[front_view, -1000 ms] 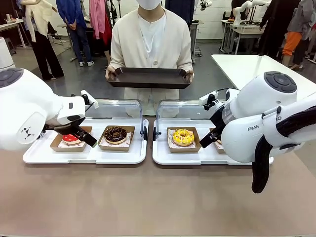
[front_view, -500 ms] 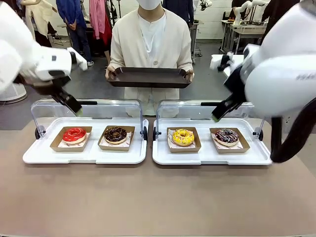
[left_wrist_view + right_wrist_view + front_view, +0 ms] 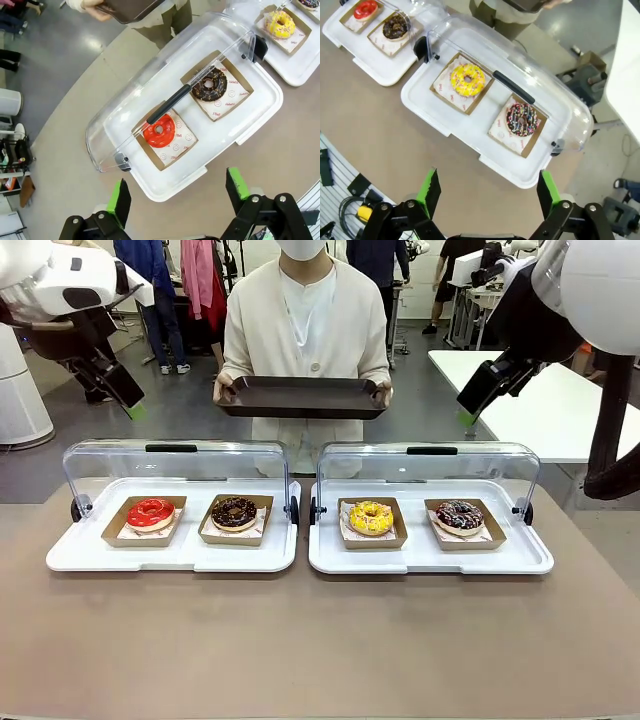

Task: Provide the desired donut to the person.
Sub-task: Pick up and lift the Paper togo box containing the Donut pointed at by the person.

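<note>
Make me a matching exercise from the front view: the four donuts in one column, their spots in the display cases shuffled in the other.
Things:
1. red donut
2. chocolate donut
3. yellow donut
4. sprinkled donut

Places:
A. right case, slot nearer the table's middle
B. left case, outer slot
C. right case, outer slot
D. left case, slot nearer the table's middle

Pairs: 1-B, 2-D, 3-A, 4-C
</note>
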Tool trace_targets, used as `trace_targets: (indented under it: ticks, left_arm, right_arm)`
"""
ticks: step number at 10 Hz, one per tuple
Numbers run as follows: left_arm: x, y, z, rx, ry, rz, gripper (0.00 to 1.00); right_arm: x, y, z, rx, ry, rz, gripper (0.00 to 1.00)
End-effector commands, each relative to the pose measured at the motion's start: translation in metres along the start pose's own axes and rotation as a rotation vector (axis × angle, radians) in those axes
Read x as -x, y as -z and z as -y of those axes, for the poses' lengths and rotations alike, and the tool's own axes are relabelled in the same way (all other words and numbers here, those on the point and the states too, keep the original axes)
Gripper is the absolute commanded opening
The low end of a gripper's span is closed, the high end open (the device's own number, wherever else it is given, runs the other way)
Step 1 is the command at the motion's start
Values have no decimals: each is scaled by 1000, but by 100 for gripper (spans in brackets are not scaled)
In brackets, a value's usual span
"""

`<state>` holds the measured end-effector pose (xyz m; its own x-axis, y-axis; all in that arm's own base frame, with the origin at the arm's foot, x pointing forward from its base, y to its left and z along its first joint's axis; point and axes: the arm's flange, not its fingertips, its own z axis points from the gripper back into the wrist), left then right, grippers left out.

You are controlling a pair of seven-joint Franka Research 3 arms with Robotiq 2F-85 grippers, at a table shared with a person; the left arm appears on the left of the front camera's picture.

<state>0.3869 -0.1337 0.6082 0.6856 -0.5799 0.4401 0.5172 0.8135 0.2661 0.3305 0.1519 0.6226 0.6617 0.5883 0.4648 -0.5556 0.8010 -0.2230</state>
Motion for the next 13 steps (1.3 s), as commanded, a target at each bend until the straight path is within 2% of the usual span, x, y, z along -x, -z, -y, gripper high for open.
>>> trace_targets:
  ticks: [1, 7, 9, 11, 13]
  left_arm:
    - [0, 10, 4, 10, 7, -15, 100]
    - [0, 10, 3, 10, 6, -18, 100]
    - [6, 16, -28, 284, 135, 0, 100]
    - [15, 23, -65, 547, 228, 146, 100]
    - [27, 31, -89, 689, 295, 266, 100]
  right_arm:
    - [3, 6, 3, -13, -1, -7, 100]
    - [2, 3, 3, -4, 5, -6, 100]
    - [10, 15, 37, -256, -150, 64, 100]
    - [19, 31, 74, -420, -248, 165, 100]
    - [28, 50, 108, -549, -314, 262, 100]
